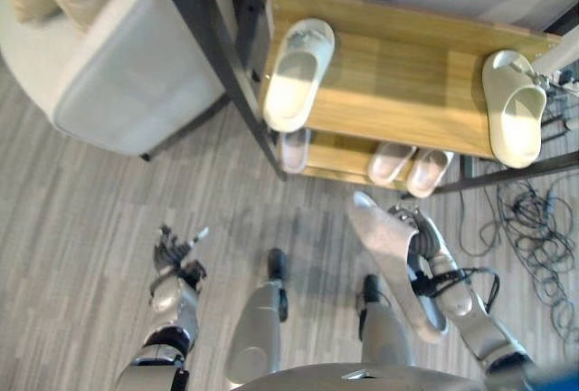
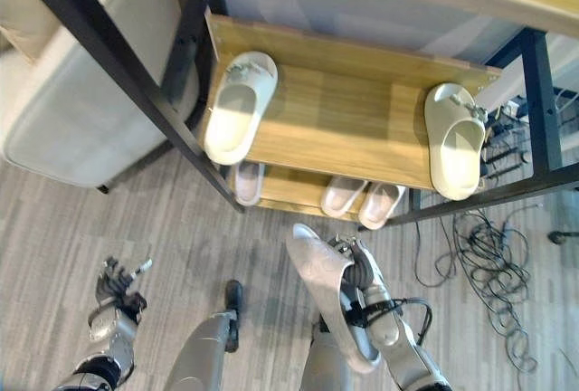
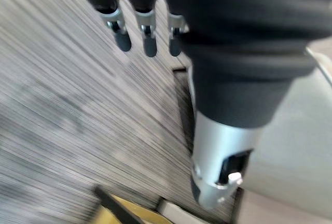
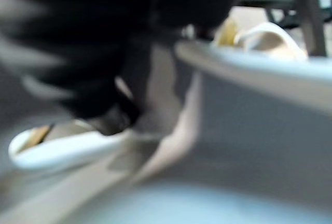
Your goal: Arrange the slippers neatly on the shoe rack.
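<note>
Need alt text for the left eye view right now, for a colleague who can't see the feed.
The right robot hand grips a grey slipper above the floor in front of the shoe rack. Two pale slippers sit far apart on its upper shelf, three more on the shelf below. The left robot hand hangs open and empty.

A home: sofa (image 1: 109, 56) beside shoe rack (image 1: 398, 92)

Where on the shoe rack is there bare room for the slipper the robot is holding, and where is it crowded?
The upper shelf is bare between the left slipper and the right slipper. The lower shelf is crowded: a single slipper and a pair. The right hand holds the grey slipper just in front.
</note>
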You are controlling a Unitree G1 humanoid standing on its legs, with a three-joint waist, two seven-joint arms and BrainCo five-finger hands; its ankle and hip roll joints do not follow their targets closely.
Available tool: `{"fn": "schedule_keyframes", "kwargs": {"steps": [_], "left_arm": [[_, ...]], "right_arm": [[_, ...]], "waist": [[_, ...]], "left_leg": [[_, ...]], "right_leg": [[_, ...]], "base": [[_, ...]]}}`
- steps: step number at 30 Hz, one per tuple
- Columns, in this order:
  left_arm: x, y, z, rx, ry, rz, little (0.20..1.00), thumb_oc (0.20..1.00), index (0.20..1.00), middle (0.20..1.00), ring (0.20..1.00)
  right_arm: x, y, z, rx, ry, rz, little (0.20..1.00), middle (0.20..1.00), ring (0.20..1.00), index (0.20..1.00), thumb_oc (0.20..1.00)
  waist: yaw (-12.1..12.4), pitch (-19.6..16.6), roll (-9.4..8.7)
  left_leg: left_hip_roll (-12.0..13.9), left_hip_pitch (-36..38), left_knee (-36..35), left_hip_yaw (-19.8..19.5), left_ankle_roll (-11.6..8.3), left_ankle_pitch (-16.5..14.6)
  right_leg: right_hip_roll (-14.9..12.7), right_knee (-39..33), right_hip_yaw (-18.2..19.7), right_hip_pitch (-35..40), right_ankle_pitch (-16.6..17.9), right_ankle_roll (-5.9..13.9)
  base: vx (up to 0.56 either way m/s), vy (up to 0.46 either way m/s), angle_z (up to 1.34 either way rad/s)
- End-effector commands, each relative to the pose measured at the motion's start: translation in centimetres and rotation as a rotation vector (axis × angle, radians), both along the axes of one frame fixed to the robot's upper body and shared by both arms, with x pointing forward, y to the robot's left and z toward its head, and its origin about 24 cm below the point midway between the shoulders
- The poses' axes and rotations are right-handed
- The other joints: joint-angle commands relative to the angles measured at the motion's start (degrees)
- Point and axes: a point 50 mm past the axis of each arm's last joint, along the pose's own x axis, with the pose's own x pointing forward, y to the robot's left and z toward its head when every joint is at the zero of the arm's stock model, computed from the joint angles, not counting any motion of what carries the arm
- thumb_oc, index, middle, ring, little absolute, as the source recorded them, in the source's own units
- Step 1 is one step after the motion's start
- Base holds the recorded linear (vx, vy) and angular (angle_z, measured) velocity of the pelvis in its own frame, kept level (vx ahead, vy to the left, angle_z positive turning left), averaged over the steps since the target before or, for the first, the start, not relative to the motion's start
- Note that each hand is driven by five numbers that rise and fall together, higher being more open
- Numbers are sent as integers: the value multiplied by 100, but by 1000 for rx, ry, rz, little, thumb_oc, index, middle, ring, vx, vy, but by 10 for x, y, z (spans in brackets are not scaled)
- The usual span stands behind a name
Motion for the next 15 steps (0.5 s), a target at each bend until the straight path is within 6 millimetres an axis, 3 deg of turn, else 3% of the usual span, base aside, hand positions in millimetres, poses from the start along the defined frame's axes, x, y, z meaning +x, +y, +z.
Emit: {"fn": "schedule_keyframes", "kwargs": {"steps": [1,2,5,6,7,8,10,12,15], "left_arm": [[5,13,23,-85,-207,206,1000,1000,1000,1000,1000],[28,-1,40,-112,-296,186,1000,1000,1000,1000,1000],[40,-13,56,-150,-383,176,1000,1000,1000,1000,1000],[45,-17,61,-218,-434,214,1000,1000,1000,1000,1000],[45,-17,62,-219,-436,213,1000,1000,1000,1000,1000],[45,-18,60,-250,-445,233,1000,1000,1000,1000,1000],[43,-19,56,-316,-447,293,1000,1000,1000,1000,1000],[42,-18,54,-328,-443,314,1000,1000,1000,1000,1000],[32,-10,37,-382,-381,379,1000,1000,1000,1000,1000]], "right_arm": [[6,-9,21,-1,-126,-39,200,200,200,200,200],[11,-11,28,-45,-177,-54,200,200,200,200,200],[12,-18,34,-70,-210,-79,200,200,200,200,200],[14,-22,38,-102,-234,-98,200,200,200,200,200],[14,-22,38,-102,-236,-99,200,200,200,200,200],[14,-23,37,-116,-234,-108,200,200,200,200,200],[18,-28,43,-141,-264,-139,200,200,200,200,200],[19,-28,47,-131,-281,-143,200,200,200,200,200],[23,-28,54,-162,-312,-135,200,200,200,200,200]], "waist": [[61,382,208],[6,476,217],[-22,465,265],[-55,295,276],[-68,285,280],[-62,198,282],[-26,117,269],[-32,42,270],[-11,-44,262]], "left_leg": [[525,-849,1211,-662,-518,-499],[418,-1155,1665,-768,-526,-627],[389,-1554,2018,-936,-557,-667],[405,-1996,2497,-1124,-621,-968],[383,-2121,2493,-1115,-593,-798],[401,-2234,2730,-1201,-622,-1060],[383,-2883,3446,-1398,-639,-1255],[378,-3131,3695,-1432,-660,-1342],[400,-3741,4384,-1552,-656,-1566]], "right_leg": [[192,430,-114,-653,676,183],[189,596,46,-766,472,86],[229,1246,152,-1251,182,-30],[214,1997,161,-1746,-324,-112],[192,1990,143,-1856,-199,-137],[214,2407,178,-2036,-540,-174],[212,3447,162,-2791,-979,-312],[224,3775,159,-3087,-1141,-341],[246,4635,252,-3804,-1506,-462]], "base": [[-90,-45,-21],[-87,-28,1],[-61,-55,67],[-72,-98,61],[45,-127,57],[-28,-78,48],[-13,-137,37],[-28,-82,27],[-39,-79,14]]}}
